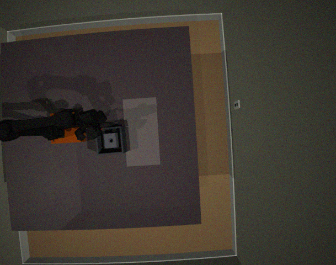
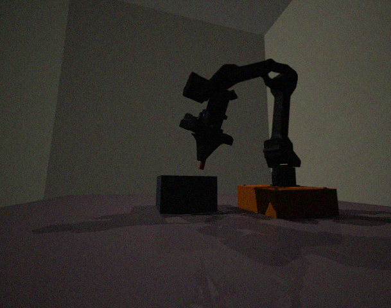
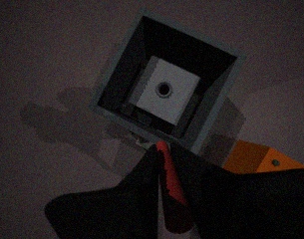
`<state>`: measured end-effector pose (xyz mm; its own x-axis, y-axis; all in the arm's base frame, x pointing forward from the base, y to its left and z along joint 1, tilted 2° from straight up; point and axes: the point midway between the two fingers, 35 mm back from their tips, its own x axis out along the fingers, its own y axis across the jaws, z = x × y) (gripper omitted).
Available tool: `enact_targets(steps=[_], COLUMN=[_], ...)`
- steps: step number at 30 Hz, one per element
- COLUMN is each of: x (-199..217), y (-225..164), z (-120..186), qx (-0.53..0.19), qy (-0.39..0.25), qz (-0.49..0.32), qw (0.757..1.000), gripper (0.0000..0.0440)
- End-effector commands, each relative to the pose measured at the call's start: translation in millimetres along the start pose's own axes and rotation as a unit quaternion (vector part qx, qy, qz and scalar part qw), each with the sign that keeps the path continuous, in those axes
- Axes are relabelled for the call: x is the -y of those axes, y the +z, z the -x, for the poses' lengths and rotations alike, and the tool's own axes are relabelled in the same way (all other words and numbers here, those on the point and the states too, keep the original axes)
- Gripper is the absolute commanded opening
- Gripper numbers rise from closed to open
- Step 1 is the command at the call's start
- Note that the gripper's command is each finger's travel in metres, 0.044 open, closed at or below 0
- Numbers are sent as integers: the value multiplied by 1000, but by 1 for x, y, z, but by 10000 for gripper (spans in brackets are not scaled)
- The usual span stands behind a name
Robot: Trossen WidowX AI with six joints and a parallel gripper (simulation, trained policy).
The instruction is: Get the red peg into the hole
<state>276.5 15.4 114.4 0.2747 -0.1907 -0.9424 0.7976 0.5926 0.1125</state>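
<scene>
- Nearest the wrist camera, the gripper [image 2: 201, 160] [image 3: 162, 147] is clenched on the red peg [image 2: 201, 165] [image 3: 172, 181], its two fingers pinching it from either side. The peg's lower end pokes out past the tips, probably so that it can enter first while the fingers stay above the plate.
- The peg is off the table [image 1: 133, 199] [image 2: 122, 265], a little above the open box [image 1: 123, 139] [image 2: 189, 194] and towards its arm-side wall. It leans somewhat in the exterior view (not badly, but a snug hole may not forgive it), so the next move likely calls for straightening and centring before any descent.
- Beyond the peg lies the box's inside, with the pale plate [image 1: 106, 137] [image 3: 181, 90] at the bottom and its round hole [image 1: 111, 140] [image 3: 163, 89] unfilled. The high walls leave the way in from above; a slanted approach could knock the rim.
- Farther back, the orange base [image 1: 69, 137] [image 2: 305, 203] [image 3: 246, 156] carries the arm [image 1: 28, 128] [image 2: 251, 71], which arches over to let the gripper hang down.
- The exterior view alone gives the peg's height above the rim, yet hides the plate behind the wall. The wrist and top views show the hole; from the top, I cannot make out the peg at all (dark arm parts crowd that spot).
</scene>
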Motion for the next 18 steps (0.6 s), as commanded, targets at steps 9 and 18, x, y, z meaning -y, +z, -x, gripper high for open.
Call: enact_targets(steps=[9, 18], x=[3, 8], y=[42, 62], z=[-18, -37], qx=[5, -4], qy=[-3, -8], qz=[-39, -63], qw=[999, 998], gripper=[0, 5])
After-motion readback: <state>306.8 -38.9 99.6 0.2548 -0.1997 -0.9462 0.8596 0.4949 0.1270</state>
